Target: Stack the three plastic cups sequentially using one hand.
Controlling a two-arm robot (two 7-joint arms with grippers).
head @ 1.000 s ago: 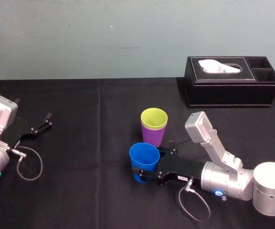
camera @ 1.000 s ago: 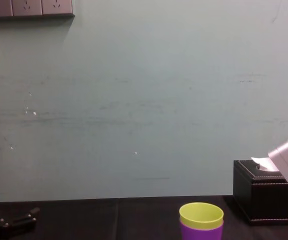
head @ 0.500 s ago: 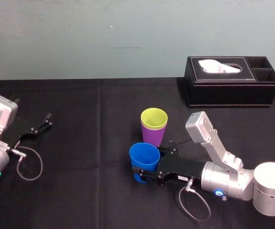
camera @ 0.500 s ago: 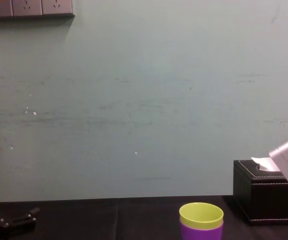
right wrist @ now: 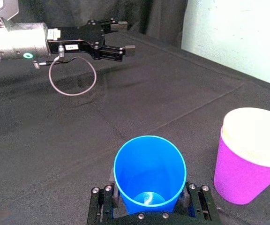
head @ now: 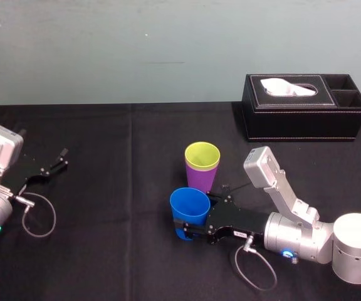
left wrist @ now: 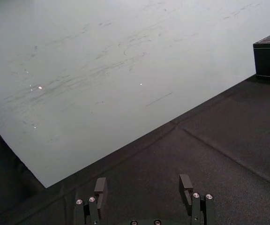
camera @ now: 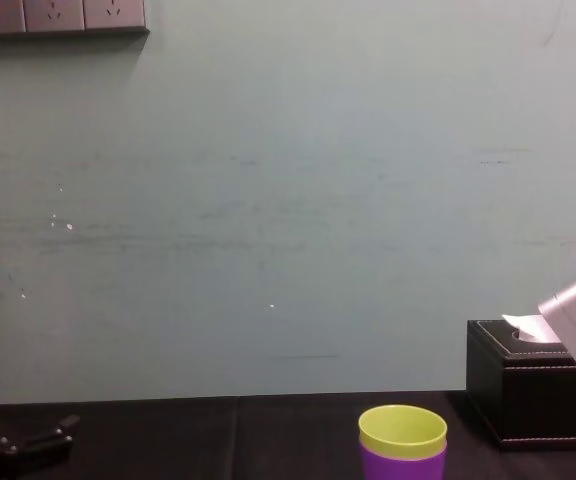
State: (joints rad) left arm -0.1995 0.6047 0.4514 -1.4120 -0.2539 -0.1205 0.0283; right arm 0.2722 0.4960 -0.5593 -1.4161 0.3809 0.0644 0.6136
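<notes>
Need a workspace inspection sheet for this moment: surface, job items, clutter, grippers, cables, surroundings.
Surface: black cloth, lying flat.
Job's things: yellow-green cup nested in purple cup, upright mid-table; blue cup beside them, nearer the robot, apart.
Clutter: black tissue box at far right, tissue showing.
Grippers: right gripper shut on blue cup's lower wall; left gripper open, parked at left, holding nothing.
Cables: left cable loop and right cable loop, one by each wrist.
Surroundings: pale green wall; wall sockets high up.
</notes>
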